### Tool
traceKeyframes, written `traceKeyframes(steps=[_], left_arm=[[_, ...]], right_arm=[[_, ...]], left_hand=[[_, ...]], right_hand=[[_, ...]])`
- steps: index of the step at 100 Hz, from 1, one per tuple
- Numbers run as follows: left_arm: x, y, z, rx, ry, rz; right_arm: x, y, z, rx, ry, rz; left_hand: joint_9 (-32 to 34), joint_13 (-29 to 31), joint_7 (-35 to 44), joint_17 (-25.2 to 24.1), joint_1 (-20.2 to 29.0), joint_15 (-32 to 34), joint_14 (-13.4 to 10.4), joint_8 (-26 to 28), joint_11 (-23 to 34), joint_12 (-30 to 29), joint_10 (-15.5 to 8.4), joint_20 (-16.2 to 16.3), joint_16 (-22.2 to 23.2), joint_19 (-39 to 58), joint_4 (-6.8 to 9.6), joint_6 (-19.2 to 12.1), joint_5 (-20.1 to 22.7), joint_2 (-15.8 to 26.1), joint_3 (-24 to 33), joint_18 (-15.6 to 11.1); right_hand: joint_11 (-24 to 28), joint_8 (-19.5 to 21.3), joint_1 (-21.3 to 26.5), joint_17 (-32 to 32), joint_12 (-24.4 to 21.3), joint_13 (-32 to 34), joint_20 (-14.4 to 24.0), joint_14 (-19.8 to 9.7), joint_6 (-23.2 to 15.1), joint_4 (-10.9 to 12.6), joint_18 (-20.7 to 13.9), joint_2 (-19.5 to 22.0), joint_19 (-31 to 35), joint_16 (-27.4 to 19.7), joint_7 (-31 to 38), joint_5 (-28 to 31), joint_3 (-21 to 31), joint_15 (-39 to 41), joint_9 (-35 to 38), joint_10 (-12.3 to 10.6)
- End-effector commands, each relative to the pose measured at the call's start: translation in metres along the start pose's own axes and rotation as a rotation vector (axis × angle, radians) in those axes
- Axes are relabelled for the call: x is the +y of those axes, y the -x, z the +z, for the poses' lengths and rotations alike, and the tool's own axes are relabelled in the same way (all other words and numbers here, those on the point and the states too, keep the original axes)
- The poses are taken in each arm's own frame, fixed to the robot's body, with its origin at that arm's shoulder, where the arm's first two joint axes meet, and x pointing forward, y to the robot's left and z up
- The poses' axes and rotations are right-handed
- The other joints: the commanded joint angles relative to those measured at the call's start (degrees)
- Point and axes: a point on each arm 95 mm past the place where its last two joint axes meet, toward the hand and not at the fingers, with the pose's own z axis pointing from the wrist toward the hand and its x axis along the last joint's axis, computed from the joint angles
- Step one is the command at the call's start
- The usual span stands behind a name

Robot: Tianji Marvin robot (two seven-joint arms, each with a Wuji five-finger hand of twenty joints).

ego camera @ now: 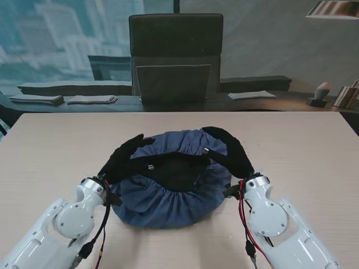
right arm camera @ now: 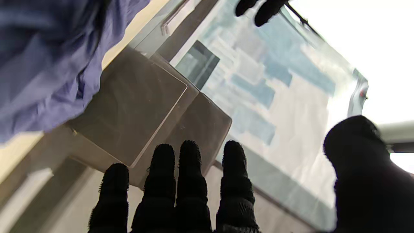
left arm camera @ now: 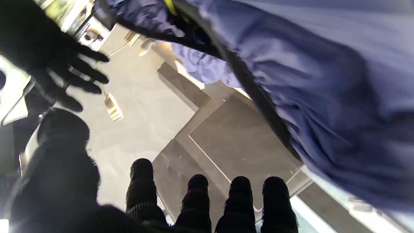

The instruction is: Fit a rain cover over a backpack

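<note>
Blue rain cover (ego camera: 168, 207), black fingers (left arm camera: 197, 194), pale wood-grain table (ego camera: 56, 145)

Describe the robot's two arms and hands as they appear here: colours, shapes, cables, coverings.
Both arms have glossy white, rounded shells with grey circular joint caps near the wrists. Red and black cables run loose along each forearm, with small connectors. The left hand and right hand are covered in black, fuzzy knit gloves, with five fingers each; the ribbed fingertips show in the wrist views. No markings are visible.

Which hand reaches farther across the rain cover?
The right hand: its fingers arc to the rain cover's far rim near the middle, while the left hand stops short, nearer the left edge.
</note>
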Motion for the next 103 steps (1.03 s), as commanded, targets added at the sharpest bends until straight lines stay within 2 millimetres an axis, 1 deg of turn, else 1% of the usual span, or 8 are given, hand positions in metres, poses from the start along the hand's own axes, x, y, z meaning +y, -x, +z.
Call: traceKeyframes(steps=[1, 9, 14, 34, 43, 62, 69, 103], left_arm=[[0.008, -0.001, 0.003, -0.009, -0.008, -0.07], [0.009, 0.003, 0.004, -0.019, 0.004, -0.061], [0.009, 0.006, 0.004, -0.026, 0.01, -0.052], [0.011, 0.01, 0.007, -0.048, 0.012, -0.079], [0.011, 0.011, 0.007, -0.045, 0.01, -0.078], [0.011, 0.011, 0.005, -0.055, 0.026, -0.083], [0.01, 0.012, 0.005, -0.053, 0.019, -0.07], [0.011, 0.013, 0.007, -0.058, 0.026, -0.071]], right_arm=[[-0.017, -0.002, -0.006, -0.037, -0.037, 0.02], [-0.022, -0.002, -0.006, -0.071, -0.043, 0.065], [-0.023, -0.001, -0.006, -0.084, -0.045, 0.075], [-0.024, 0.002, -0.006, -0.096, -0.047, 0.049], [-0.024, 0.002, -0.007, -0.101, -0.046, 0.044], [-0.024, 0.003, -0.007, -0.104, -0.045, 0.034], [-0.024, 0.003, -0.008, -0.105, -0.044, 0.034], [-0.024, 0.003, -0.009, -0.108, -0.044, 0.033]], left_hand=[[-0.9, -1.2, -2.4, -0.4, 0.5, 0.4, -0.6, -1.6, -0.8, -0.2, -0.2, -0.2, 0.0, 1.6, 1.73, 1.6, -2.1, 1.4, -1.7, -1.7], [-0.7, -1.1, -2.8, -0.4, 0.3, 1.1, -0.4, -1.7, -0.4, 0.1, -0.3, 0.2, 0.3, 2.4, 1.69, 2.0, -1.9, 1.7, -1.7, -1.3], [-0.6, -1.0, -2.1, -0.5, 0.4, 1.7, -0.2, -1.3, 0.1, 0.4, -0.4, 0.5, 0.6, 3.2, 1.67, 1.9, -1.7, 1.8, -1.6, -1.1], [-0.3, -0.9, 0.7, -0.6, 1.2, 2.0, -0.2, 0.2, 0.8, 0.7, -0.5, 0.5, 0.5, 3.6, 1.71, 3.3, -1.8, 1.6, -1.2, -0.7], [-0.1, -0.8, 2.1, -0.7, 1.2, 2.4, -0.2, 0.9, 1.3, 0.9, -0.6, 0.8, 0.6, 4.1, 1.64, 2.9, -1.8, 1.6, -1.1, -0.6], [0.1, -0.9, 4.8, -0.7, 1.5, 2.4, 0.0, 2.3, 2.1, 1.0, -0.3, 0.7, 0.5, 4.3, 1.66, 3.4, -2.1, 1.5, -0.8, -0.3], [0.4, -0.7, 5.8, -0.7, 1.4, 3.0, 0.1, 2.8, 2.9, 1.1, -0.3, 1.3, 0.7, 5.4, 1.66, 3.5, -2.2, 1.5, -0.6, -0.2], [0.4, -0.8, 5.7, -0.9, 1.4, 2.7, 0.0, 2.7, 2.8, 0.7, -0.5, 1.1, 0.4, 5.3, 1.65, 3.2, -2.2, 1.5, -0.4, -0.2]], right_hand=[[-1.1, -1.7, 0.5, -0.1, -1.2, -1.9, -2.9, -3.0, 0.6, 1.4, -3.3, 0.8, 0.2, -1.2, 0.3, -2.3, -0.5, -1.7, -1.9, -0.4], [-1.2, -1.8, 1.4, -0.1, -1.2, -2.0, -3.6, -3.4, -0.3, 1.2, -3.7, 0.8, 0.1, -1.3, 0.6, -2.0, 0.2, -1.9, -1.9, -0.5], [-1.2, -1.8, 1.4, -0.1, -1.2, -2.0, -3.9, -3.1, -1.0, 1.1, -3.2, 0.8, 0.2, -1.4, 0.8, -1.7, 0.4, -2.0, -1.8, -0.3], [-1.1, -1.8, 1.8, -0.2, -1.2, -1.7, -4.2, -2.7, -2.3, 0.9, -2.4, 0.7, 0.9, -1.4, 1.4, -0.6, 1.2, -1.9, -1.1, 0.0], [-1.1, -1.8, 1.8, -0.3, -1.2, -1.5, -4.3, -2.3, -2.1, 0.9, -2.3, 0.6, 1.2, -1.4, 1.4, -0.2, 1.4, -1.8, -0.9, 0.2], [-1.2, -1.9, 1.9, -0.4, -1.2, -1.4, -4.3, -2.0, -2.5, 0.9, -2.0, 0.5, 1.6, -1.3, 1.5, 0.4, 1.7, -1.6, -0.6, 0.5], [-1.2, -1.9, 1.9, -0.4, -1.2, -1.5, -4.3, -1.9, -2.4, 0.9, -1.9, 0.5, 1.8, -1.2, 1.5, 0.5, 1.8, -1.5, -0.7, 0.5], [-1.0, -1.8, 2.1, -0.6, -1.1, -1.5, -4.3, -1.8, -2.4, 1.0, -1.8, 0.2, 2.1, -1.1, 1.6, 0.6, 1.9, -1.3, -0.6, 0.6]])
